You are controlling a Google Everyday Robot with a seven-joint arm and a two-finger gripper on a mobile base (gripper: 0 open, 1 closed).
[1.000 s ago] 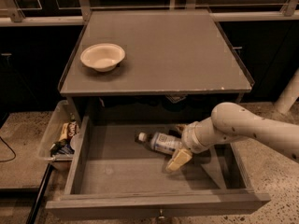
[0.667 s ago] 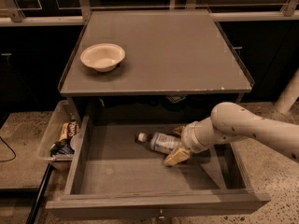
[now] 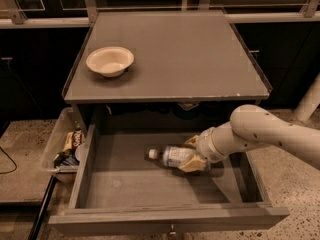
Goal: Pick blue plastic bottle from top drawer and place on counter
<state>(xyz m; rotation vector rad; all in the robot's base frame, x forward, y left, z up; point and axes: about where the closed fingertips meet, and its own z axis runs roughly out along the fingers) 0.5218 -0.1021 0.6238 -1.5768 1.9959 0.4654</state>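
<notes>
Gripper (image 3: 190, 154) clasping blue plastic bottle (image 3: 169, 157) inside the open top drawer (image 3: 125, 186).

The tan fingers (image 3: 194, 164) are gripping the bottle's base end from either side. The bottle is lying on its side on the drawer floor, with its white cap pointing away from the gripper. The fingers are covering the end nearest the wrist, so the exact contact is hard to make out. Behind the gripper, the pale arm (image 3: 265, 131) is running out of view at the frame's edge. Above and beyond the gripper, the counter (image 3: 185, 54) is carrying a white bowl (image 3: 110, 60) toward its left side. Well past the bottle's cap, outside the drawer wall, a clear bin (image 3: 52, 149) is holding snack packets (image 3: 72, 144) whose print is unreadable. The drawer's knob (image 3: 172, 230) is showing just above the bottom edge.
</notes>
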